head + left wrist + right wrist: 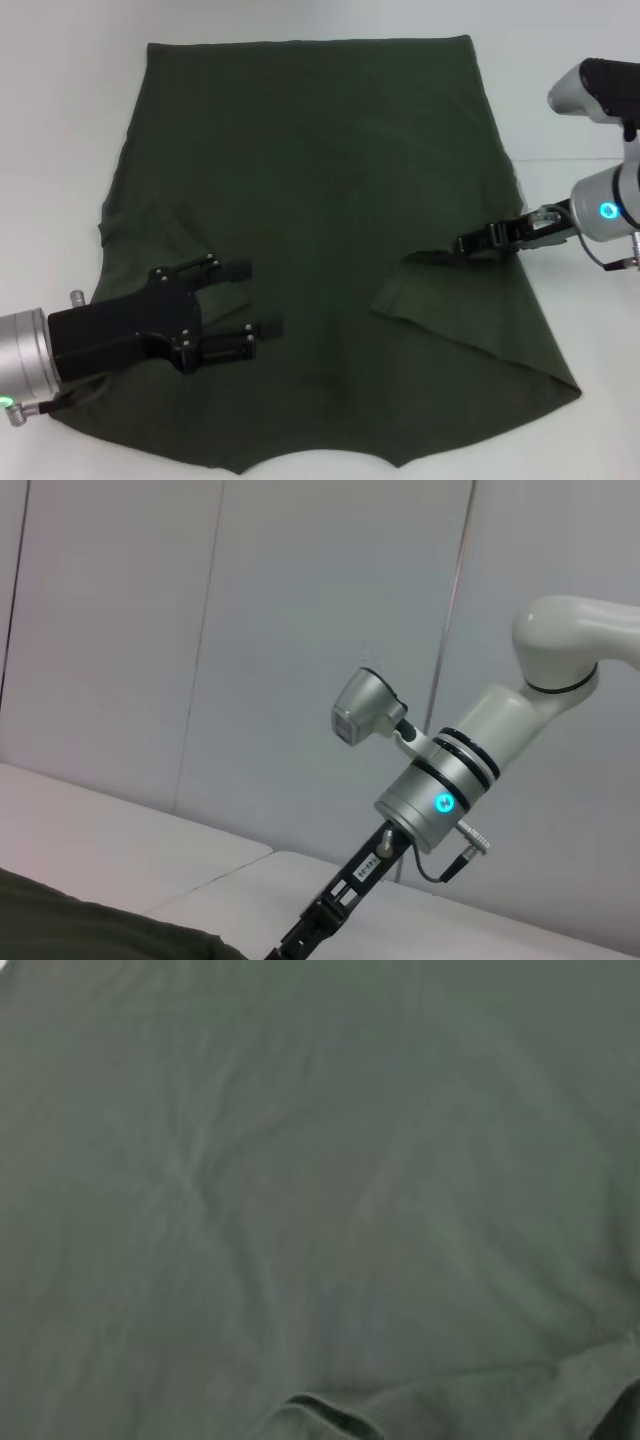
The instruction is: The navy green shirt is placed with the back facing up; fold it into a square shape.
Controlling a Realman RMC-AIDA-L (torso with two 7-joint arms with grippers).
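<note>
The navy green shirt (320, 180) is plain dark olive-green, without print; both hands are black; the counter (60, 120) is white.

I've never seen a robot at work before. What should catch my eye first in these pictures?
First, the big navy green shirt spread flat over the white table, filling most of the head view. Next, the right tool reaching in from the robot's right side, with a sleeve folded inward onto the shirt beside it. Last, the left tool, its black fingers apart, over the shirt near its left edge.
</note>
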